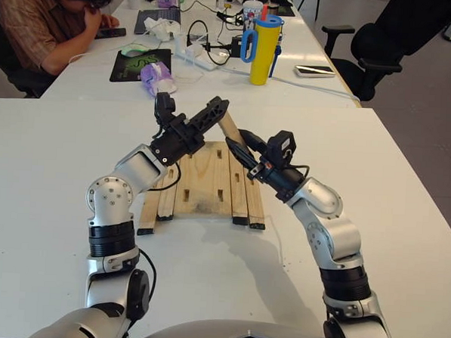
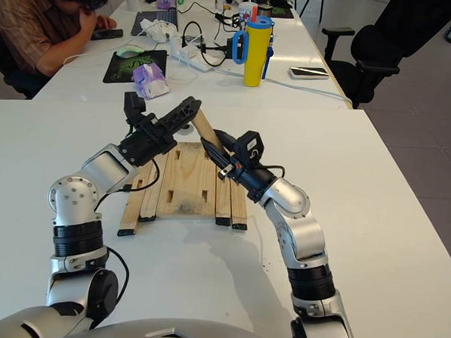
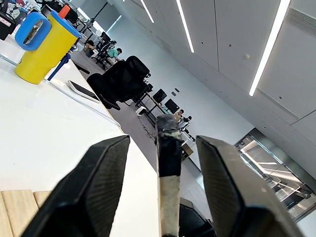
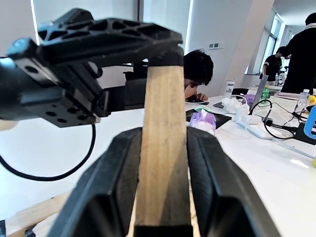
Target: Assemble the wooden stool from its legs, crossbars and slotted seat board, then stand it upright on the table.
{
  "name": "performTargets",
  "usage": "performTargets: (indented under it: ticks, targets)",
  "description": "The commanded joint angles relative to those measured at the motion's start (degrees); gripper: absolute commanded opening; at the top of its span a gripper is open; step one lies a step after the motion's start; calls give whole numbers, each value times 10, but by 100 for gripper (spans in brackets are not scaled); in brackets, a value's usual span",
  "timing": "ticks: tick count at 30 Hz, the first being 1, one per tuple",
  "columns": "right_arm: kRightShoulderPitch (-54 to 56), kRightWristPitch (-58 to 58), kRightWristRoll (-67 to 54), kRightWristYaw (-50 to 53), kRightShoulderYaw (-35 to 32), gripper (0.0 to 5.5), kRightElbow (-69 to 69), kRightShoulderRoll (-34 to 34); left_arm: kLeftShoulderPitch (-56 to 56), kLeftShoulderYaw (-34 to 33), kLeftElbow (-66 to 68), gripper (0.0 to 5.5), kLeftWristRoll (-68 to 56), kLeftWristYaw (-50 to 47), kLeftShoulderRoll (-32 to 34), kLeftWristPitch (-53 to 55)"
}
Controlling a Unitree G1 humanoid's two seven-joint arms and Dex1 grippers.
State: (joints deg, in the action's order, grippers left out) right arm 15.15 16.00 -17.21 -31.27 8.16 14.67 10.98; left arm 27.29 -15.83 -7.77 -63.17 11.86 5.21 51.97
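Observation:
The slotted seat board lies flat on the white table, with wooden bars along its left and right sides. A wooden leg is held tilted above the board's far edge. My right gripper is shut on its lower part, and the fingers press both faces of the leg. My left gripper is open around the leg's upper end. In the left wrist view its fingers stand apart from the leg's edge on both sides.
On the desk behind stand a yellow tumbler with a blue handle, a phone, a purple object, cables and a mouse pad. A person sits at the far left. An office chair is at the back right.

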Motion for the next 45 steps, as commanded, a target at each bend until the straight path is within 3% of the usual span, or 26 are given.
performTargets:
  ticks: [1,8,11,13,14,21,27,32,38,45]
  targets:
    - [-6,-7,4,-4,3,129,8,8,11,0,0,169,-15,-5,8,9]
    - [-14,-9,-2,-2,1,129,14,7,12,5,-2,62,-25,-5,18,13]
    - [-17,-11,0,-1,1,129,15,9,10,5,-2,45,-25,-3,22,13]
    - [-17,-13,-1,-3,0,129,13,10,7,6,-2,44,-23,-1,25,12]
    - [-15,-18,6,-3,2,166,11,14,4,6,-3,44,-21,-2,25,10]
    - [-30,-13,49,-9,23,263,-17,47,-9,-13,-50,44,6,-41,10,-56]
    - [-20,26,21,58,-58,265,-64,26,-94,-28,-140,44,185,-148,19,-182]
    - [-2,71,-7,129,-119,265,-78,-3,-187,4,-139,44,273,-161,-6,-237]
    - [26,72,4,168,-129,265,-108,-19,-201,26,-71,44,332,-141,-28,-308]
    - [32,79,-12,144,-124,265,-119,-19,-198,25,-34,44,361,-137,-36,-348]
